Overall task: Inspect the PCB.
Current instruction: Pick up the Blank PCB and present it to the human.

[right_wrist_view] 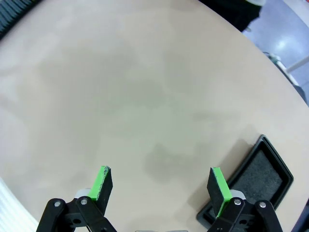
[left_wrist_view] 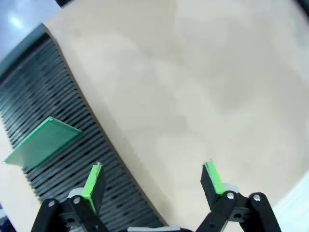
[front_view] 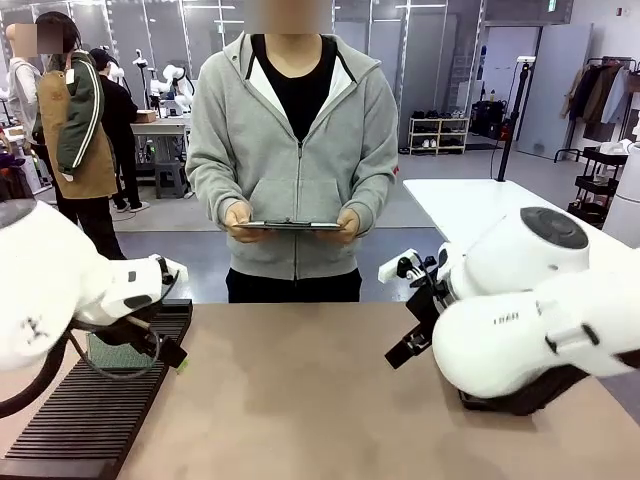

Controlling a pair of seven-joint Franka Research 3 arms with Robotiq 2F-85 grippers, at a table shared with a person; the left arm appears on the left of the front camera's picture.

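The PCB [left_wrist_view: 41, 141] is a thin green board standing tilted in the slots of a black ribbed rack [left_wrist_view: 72, 111]. In the front view the PCB [front_view: 108, 352] sits on the rack [front_view: 90, 420] at the left, just under my left arm. My left gripper [left_wrist_view: 153, 179] hangs open above the rack's edge, right of the board and apart from it, with nothing between its green pads [left_wrist_view: 92, 181]. My right gripper [right_wrist_view: 159, 182] is open too, over bare tabletop. From the front, the left gripper [front_view: 168, 352] and right gripper [front_view: 405, 350] hover low over the table.
A person in a grey hoodie stands at the far side holding a dark flat tablet [front_view: 290, 226] in both hands. A shallow black tray [right_wrist_view: 260, 176] lies beside my right gripper, and from the front the tray [front_view: 520, 400] lies under the right arm. The beige table [front_view: 300, 400] has free room in the middle.
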